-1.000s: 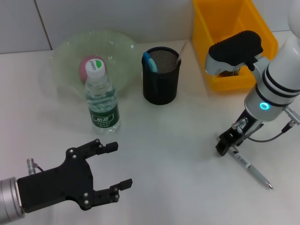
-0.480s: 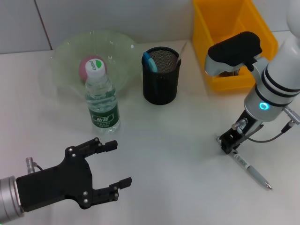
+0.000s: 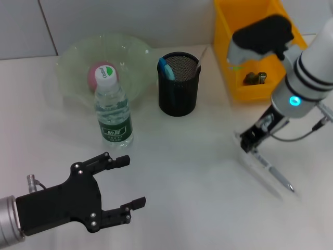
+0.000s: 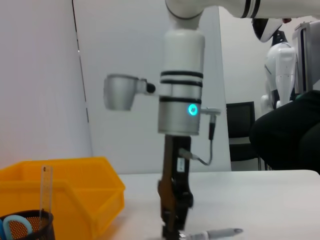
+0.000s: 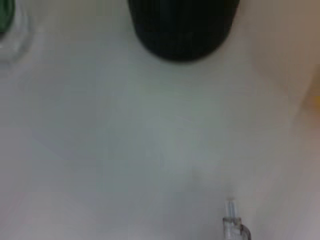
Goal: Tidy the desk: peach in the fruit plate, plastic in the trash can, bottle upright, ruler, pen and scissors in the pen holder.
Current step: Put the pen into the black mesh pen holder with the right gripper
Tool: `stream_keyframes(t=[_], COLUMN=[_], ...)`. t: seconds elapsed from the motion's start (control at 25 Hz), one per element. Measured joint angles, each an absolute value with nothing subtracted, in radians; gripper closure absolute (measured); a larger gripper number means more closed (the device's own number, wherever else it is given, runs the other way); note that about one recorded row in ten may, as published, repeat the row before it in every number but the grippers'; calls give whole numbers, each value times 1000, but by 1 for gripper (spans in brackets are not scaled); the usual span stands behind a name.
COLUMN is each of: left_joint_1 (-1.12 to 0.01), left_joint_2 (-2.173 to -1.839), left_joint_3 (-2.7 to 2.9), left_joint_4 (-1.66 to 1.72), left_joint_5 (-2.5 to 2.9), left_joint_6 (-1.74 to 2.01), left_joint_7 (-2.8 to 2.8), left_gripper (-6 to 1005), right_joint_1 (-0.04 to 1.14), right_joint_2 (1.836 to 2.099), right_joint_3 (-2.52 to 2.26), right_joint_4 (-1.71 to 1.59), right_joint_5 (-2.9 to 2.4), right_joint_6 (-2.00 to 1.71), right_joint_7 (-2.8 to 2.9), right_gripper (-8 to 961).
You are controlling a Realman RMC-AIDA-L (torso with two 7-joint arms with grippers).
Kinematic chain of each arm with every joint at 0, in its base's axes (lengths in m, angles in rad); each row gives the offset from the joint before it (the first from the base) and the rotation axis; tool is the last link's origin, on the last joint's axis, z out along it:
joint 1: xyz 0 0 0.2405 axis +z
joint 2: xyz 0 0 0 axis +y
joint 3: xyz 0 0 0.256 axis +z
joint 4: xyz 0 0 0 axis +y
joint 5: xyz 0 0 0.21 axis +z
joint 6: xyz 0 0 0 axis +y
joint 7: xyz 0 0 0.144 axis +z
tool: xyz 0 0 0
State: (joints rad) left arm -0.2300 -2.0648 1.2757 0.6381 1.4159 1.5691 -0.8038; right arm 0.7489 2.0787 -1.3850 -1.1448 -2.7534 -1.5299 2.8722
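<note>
The slim silver-and-clear pen (image 3: 273, 172) lies streaked with motion blur in the head view, and its upper end disappears behind the black right gripper (image 3: 248, 142), whose fingers are closed on it. In the right wrist view a clear pen end (image 5: 231, 222) shows, cut by the edge. The yellow plastic bin (image 3: 250, 36) is cropped above.

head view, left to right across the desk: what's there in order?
Black left gripper → clear green fruit plate → upright clear water bottle → black mesh pen holder → right gripper on the silver pen, with the yellow plastic bin behind.
</note>
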Motion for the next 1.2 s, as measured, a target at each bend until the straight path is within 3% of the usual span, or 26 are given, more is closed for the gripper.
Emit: stream_keyframes(t=[0.52, 1.2], left_joint_1=[-226, -228], left_joint_2=[-2067, -2066], left_joint_3=[1273, 1273], left_joint_4=[636, 609], left_joint_5=[1413, 1391], left_joint_6=[1572, 1580], left_joint_7=[-811, -815], left_gripper=[197, 197], right_joint_1=[662, 625], right_joint_2=[2077, 2081], right_joint_3=[-1208, -1204], right_joint_4=[-1477, -1281], right_joint_5=[-2560, -1961], right_joint_6=[-1309, -933], right_joint_7=[2693, 2098], right_gripper=[777, 777])
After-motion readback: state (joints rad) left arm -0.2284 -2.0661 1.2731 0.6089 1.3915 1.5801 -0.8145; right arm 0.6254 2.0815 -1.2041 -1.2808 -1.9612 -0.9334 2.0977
